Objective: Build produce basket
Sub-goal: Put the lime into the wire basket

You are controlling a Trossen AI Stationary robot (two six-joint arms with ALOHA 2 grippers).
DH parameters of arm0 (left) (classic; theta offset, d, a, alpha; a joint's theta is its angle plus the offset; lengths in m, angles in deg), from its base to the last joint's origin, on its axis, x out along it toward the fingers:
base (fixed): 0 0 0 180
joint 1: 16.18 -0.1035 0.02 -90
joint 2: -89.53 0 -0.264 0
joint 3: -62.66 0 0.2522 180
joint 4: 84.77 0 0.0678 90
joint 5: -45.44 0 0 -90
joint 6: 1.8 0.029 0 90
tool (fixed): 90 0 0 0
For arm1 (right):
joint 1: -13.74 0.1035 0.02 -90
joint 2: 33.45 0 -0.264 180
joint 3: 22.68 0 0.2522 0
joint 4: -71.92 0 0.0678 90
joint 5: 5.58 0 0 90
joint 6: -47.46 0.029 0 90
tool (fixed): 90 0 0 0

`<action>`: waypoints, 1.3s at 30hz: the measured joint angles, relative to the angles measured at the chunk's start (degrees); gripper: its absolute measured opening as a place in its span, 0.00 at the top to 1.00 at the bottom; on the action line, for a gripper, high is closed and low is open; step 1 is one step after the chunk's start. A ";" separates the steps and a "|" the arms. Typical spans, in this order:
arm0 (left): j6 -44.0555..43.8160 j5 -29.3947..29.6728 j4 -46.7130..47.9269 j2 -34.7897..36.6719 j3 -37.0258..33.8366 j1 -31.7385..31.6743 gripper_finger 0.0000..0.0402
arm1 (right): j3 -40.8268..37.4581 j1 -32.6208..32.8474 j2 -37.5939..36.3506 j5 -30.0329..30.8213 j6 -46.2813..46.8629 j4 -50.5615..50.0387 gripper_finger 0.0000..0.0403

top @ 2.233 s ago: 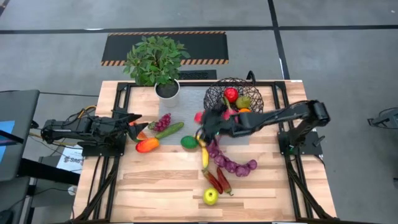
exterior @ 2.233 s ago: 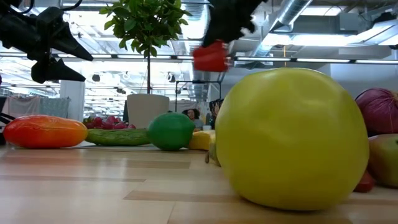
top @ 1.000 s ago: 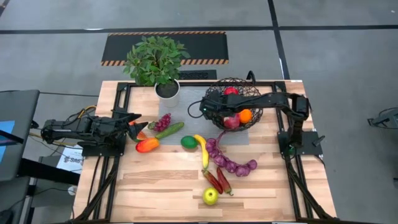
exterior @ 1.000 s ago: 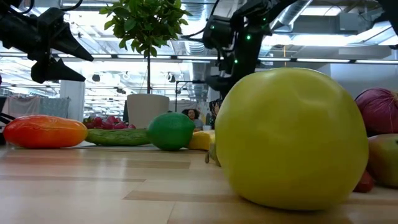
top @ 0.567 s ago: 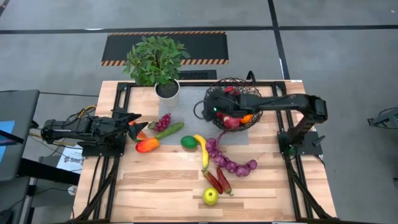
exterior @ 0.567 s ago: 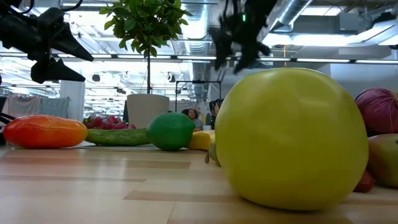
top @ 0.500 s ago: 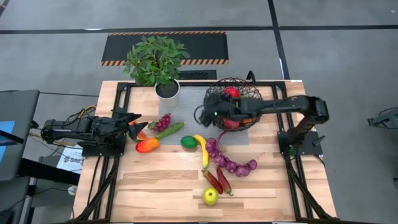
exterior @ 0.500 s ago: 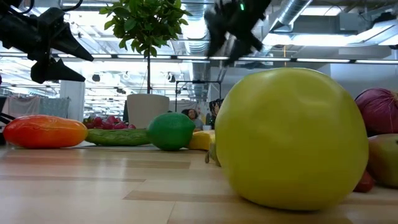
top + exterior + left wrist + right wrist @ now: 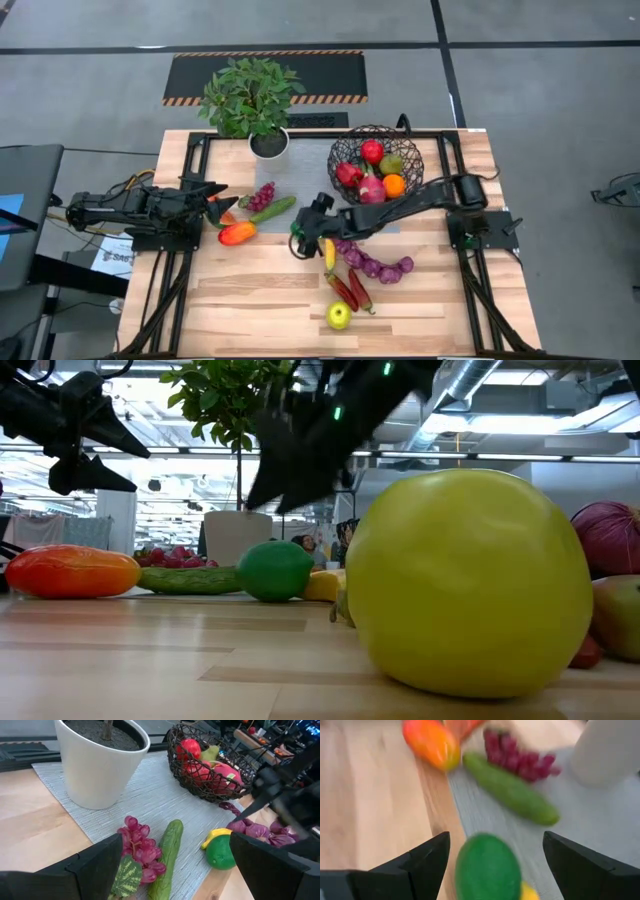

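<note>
Standing at the near edge of the worktop (image 9: 250, 300), I see the yellow-green apple (image 9: 339, 316) lying closest, alone, with two red chillies (image 9: 352, 290) just behind it. Next comes the string of purple onions (image 9: 375, 264) curling beside the banana (image 9: 327, 250). All of this looks like produce still waiting its turn.

The right gripper (image 9: 303, 237) is stretched low across the middle, its jaws spread wide and holding nothing, straddling the round green fruit (image 9: 487, 867) from above; in its own wrist view the fruit sits squarely between the two fingers, which I take as lining up for a grab. Just past that lie the cucumber (image 9: 272, 209), a smaller red grape bunch (image 9: 261, 196) and an orange-red mango-like piece (image 9: 237, 233).

Off to the side, the left gripper (image 9: 213, 197) waits near those pieces, jaws open and empty.

Farthest back, the basket (image 9: 347, 149) sits on a grey mat (image 9: 165, 800) next to the potted plant (image 9: 252, 105). It already carries several pieces, red, pink, green and orange, so the job looks partly done
</note>
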 joint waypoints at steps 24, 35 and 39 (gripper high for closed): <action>0.05 0.74 0.91 0.00 0.00 0.01 0.12 | 0.04 -1.25 5.64 -4.40 2.65 -1.91 0.37; 0.02 0.83 0.89 0.00 0.00 -0.01 0.12 | -0.02 -2.84 -7.49 4.59 -4.71 0.80 0.37; 0.00 1.22 0.89 0.00 0.00 0.00 0.12 | 0.06 -5.61 -15.05 13.77 -6.33 -3.22 0.37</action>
